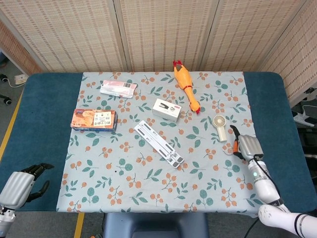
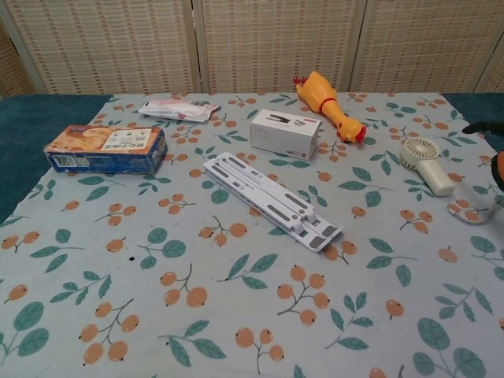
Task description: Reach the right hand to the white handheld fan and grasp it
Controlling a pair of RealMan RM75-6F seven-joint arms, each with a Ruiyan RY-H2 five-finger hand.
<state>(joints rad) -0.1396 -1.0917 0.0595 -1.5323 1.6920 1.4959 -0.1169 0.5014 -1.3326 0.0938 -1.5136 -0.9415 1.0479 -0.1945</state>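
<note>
The white handheld fan (image 1: 221, 127) lies flat on the floral cloth at the right side, round head toward the back and handle toward the front. In the chest view the fan (image 2: 425, 163) sits at the far right, with a white cord loop (image 2: 466, 211) lying just in front of it. My right hand (image 1: 246, 146) hovers to the right of the fan's handle, apart from it, fingers spread and empty. Only a sliver of the right hand (image 2: 497, 168) shows at the chest view's right edge. My left hand (image 1: 20, 185) hangs off the table's front left corner, holding nothing.
A yellow rubber chicken (image 1: 186, 87) lies behind the fan. A small white box (image 1: 166, 109) and a white folding stand (image 1: 158, 143) occupy the middle. An orange-blue carton (image 1: 93, 119) and a pink packet (image 1: 118, 88) lie at the left. The blue table edge (image 1: 270, 124) borders the cloth on the right.
</note>
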